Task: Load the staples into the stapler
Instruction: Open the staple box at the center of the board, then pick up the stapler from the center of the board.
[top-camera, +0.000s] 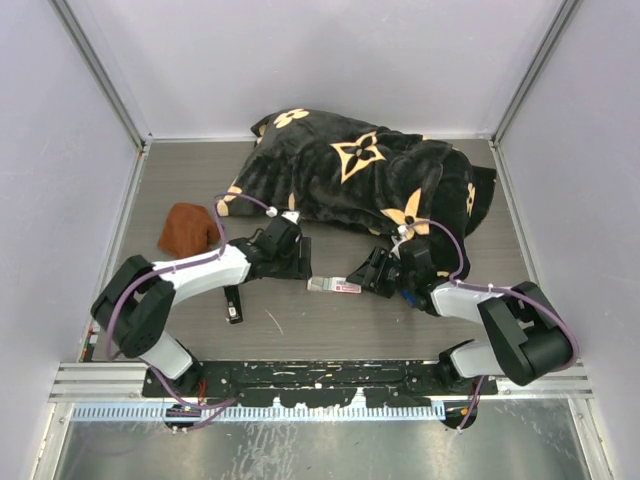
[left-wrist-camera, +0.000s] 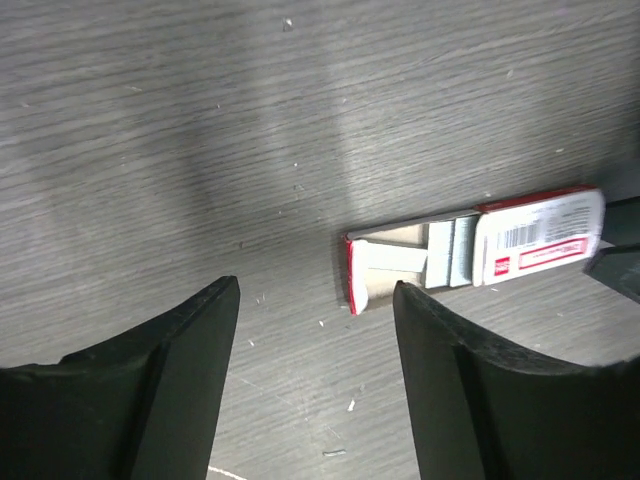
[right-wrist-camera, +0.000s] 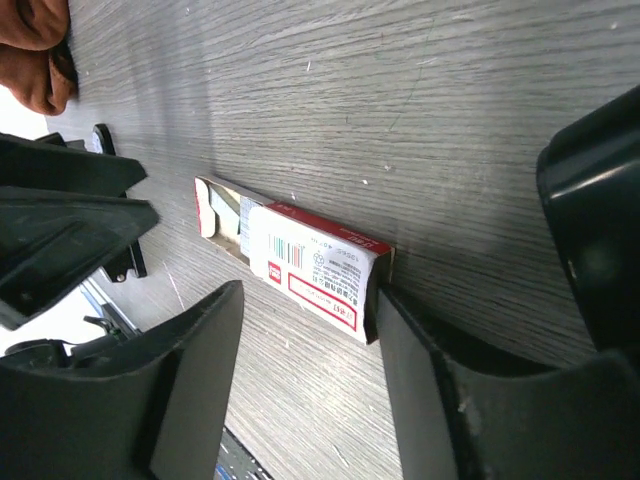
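Staples box (top-camera: 333, 286), a small flat white card box with a red label, lies flat on the grey wood tabletop (top-camera: 300, 335). It is a little way out from the front edge of the big black fluffy blanket with tan flowers (top-camera: 360, 175). The box is slid part way open. Its inner tray sticks out of one end, and a grey strip of staples (left-wrist-camera: 451, 250) sits in the tray. I think it lies open like this so the strip can be picked out.

The left hand (top-camera: 298, 262) is by the tray end and the right hand (top-camera: 368, 276) is by the label end, so the box is between them. Both hands are partly open and hold nothing. Seen from the left wrist, the left hand hangs over bare wood, and the open tray is just ahead of one fingertip. Seen from the right wrist, the label end sits in the gap of the right hand, very close to one finger. I cannot tell if they touch. I think the hands are at the two ends because each end is easy to reach from there.

What looks like a thin black stapler (top-camera: 232, 303) lies farther from the blanket than the box does, under the left arm. A small brown cloth (top-camera: 185, 228) lies beside the blanket's left corner.
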